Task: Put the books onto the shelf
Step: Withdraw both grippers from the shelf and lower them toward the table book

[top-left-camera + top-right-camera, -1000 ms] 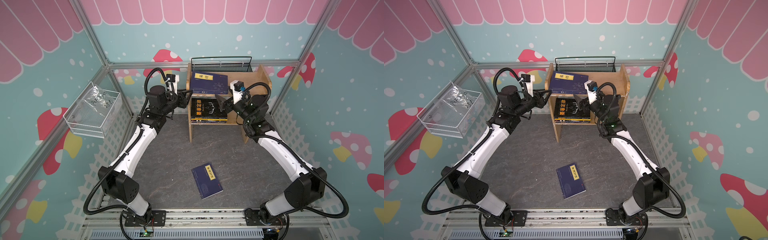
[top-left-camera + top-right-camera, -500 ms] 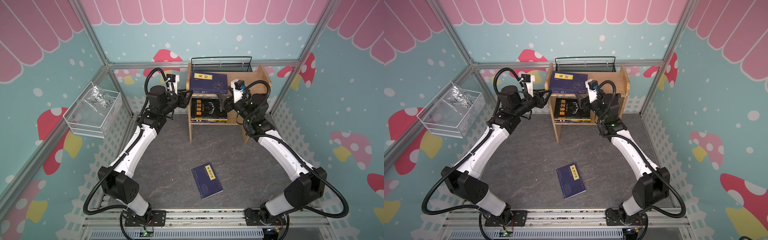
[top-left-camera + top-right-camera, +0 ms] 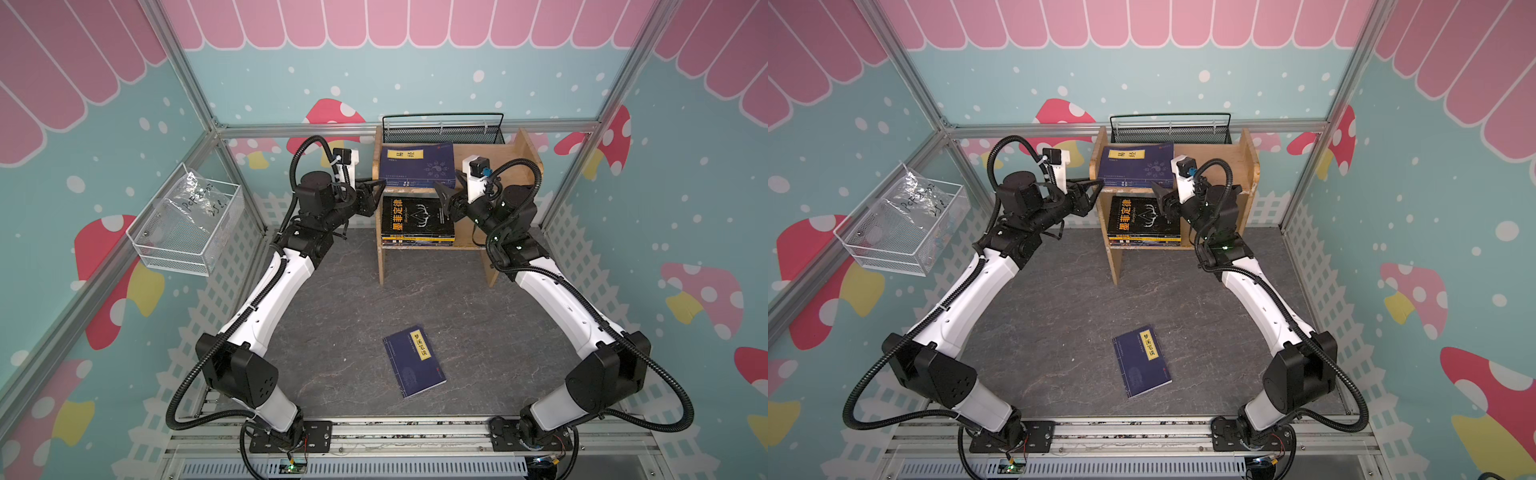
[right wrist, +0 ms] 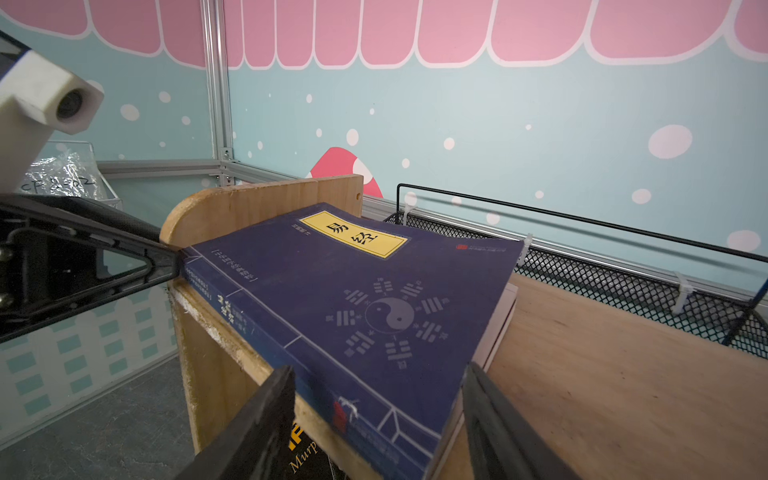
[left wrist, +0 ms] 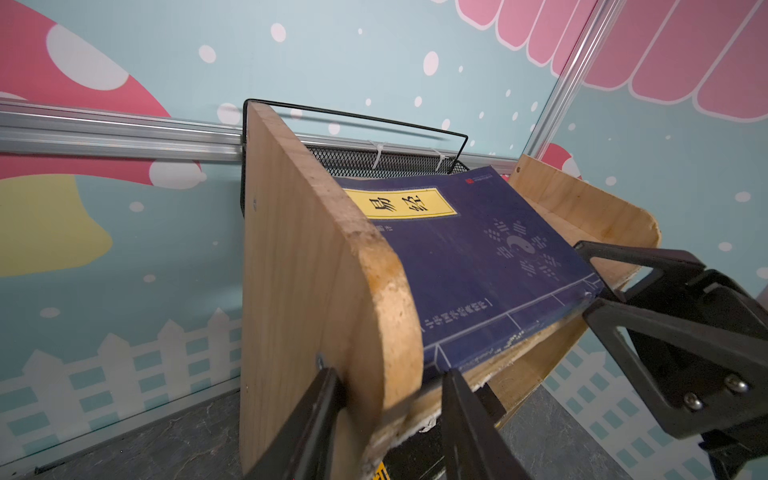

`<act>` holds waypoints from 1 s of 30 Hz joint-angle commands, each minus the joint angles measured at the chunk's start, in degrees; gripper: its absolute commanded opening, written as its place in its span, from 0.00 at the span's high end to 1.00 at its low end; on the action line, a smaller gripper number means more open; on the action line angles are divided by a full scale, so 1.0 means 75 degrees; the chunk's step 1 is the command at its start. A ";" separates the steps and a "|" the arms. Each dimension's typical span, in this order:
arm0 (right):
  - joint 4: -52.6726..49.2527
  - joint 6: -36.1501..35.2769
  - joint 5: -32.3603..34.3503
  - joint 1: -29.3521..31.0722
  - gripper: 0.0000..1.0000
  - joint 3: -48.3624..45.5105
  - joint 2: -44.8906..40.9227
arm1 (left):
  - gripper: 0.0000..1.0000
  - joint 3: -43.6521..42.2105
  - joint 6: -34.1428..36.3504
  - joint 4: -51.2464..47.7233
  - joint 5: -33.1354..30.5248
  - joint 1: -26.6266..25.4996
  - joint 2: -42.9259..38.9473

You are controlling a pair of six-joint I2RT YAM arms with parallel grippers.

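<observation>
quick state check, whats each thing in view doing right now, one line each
shelf: upright
top navy book: cover up on upper tier, at its front edge
black book: flat atop lower-tier stack
loose navy book: flat on table, cover up, unshelved
left gripper: jaws straddle shelf's side panel, grip unclear
right gripper: open, top book's corner between jaws
white wire basket: on wall, holds plastic bag

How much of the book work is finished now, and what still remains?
Done: a labelled navy book lies on the upper tier of the shelf, a black-topped stack on the lower. In hand: the right gripper, jaws apart, frames that book's front corner; the left gripper straddles the side panel. Remaining: the floor book.
</observation>
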 commanded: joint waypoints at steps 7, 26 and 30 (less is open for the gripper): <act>-0.0622 0.0665 0.0795 0.0069 0.19 -0.0454 -0.0694 | 0.25 -0.0865 -0.0006 -0.0203 0.0002 -0.0161 -0.1258; -0.3462 0.3605 -0.0386 0.0504 0.20 -0.6047 -0.3976 | 0.00 -0.7101 -0.4616 -0.1563 -0.1178 -0.1626 -0.4313; -0.3093 0.4082 -0.0267 0.0831 0.27 -0.6997 -0.3822 | 0.00 -0.8264 -0.5876 -0.1207 -0.1460 -0.2342 -0.4447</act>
